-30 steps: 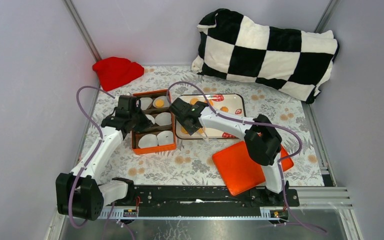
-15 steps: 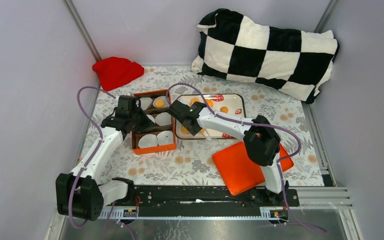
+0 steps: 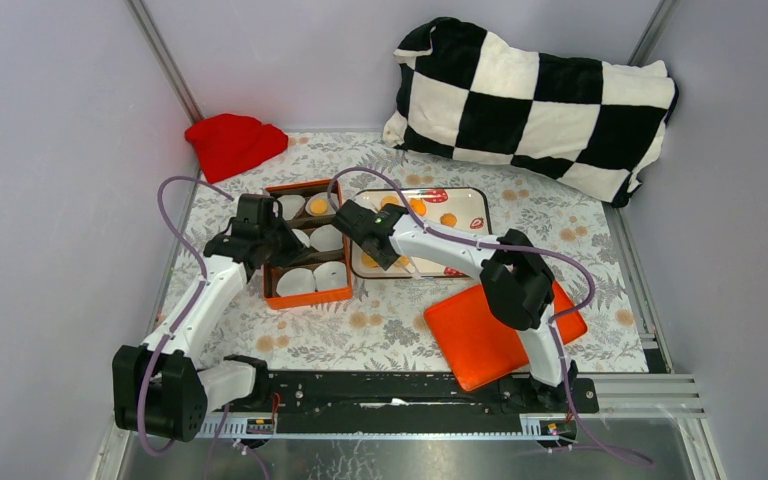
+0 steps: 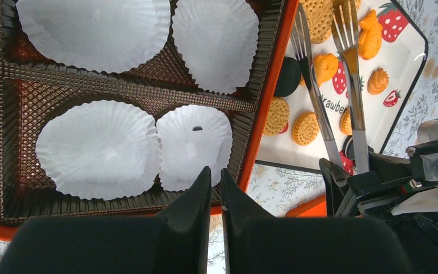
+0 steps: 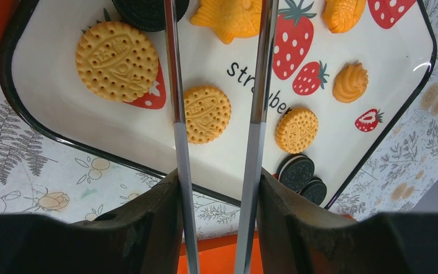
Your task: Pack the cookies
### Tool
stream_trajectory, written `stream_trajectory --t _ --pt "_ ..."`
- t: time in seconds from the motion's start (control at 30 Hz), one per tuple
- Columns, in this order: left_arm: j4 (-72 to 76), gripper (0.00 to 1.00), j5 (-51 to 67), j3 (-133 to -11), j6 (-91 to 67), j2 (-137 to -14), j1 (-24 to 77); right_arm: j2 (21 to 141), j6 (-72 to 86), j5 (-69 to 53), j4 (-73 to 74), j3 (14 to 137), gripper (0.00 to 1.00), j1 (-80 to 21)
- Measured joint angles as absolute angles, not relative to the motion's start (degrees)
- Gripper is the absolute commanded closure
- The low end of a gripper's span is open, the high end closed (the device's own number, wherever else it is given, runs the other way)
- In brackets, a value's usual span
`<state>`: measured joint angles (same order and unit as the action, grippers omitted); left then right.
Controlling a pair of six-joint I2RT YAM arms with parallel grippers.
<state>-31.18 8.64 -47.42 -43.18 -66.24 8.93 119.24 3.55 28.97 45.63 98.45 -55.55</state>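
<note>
To the left, the left claw (image 4: 214, 178) is hanging over the middle of the orange box (image 4: 265, 114). Its jaws are nearly together with nothing between them, and the paper liners (image 4: 97, 148) below are lying empty. Beside it, the right claw (image 5: 217, 181) is clamping a pair of tongs (image 5: 177, 114) over the strawberry tray (image 5: 148, 145). The cookies (image 5: 206, 114) are lying on that tray, and the blades are standing apart on either side of a small round one. I'm guessing those thin blades could pinch it off-centre and flick it onto the bench (image 3: 380, 325).
</note>
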Motion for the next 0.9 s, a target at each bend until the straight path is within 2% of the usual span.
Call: stream_trajectory --t 0.23,0.4,0.67,0.9 --pt "-30.87 0.87 8.97 -47.40 -43.18 -66.26 8.93 119.35 2.35 28.99 44.82 98.52 0.90 -55.55" --pt "-30.87 0.87 8.97 -47.66 -43.16 -66.26 8.93 118.85 1.96 28.84 44.31 98.76 1.00 -55.55" --pt "-32.47 0.87 8.08 -53.89 -43.16 -66.30 6.90 115.37 1.98 27.68 44.53 102.41 1.00 -55.55" --pt "-34.35 0.87 7.57 -62.46 -43.97 -66.28 -2.52 114.08 2.24 24.18 44.97 110.54 1.00 -55.77"
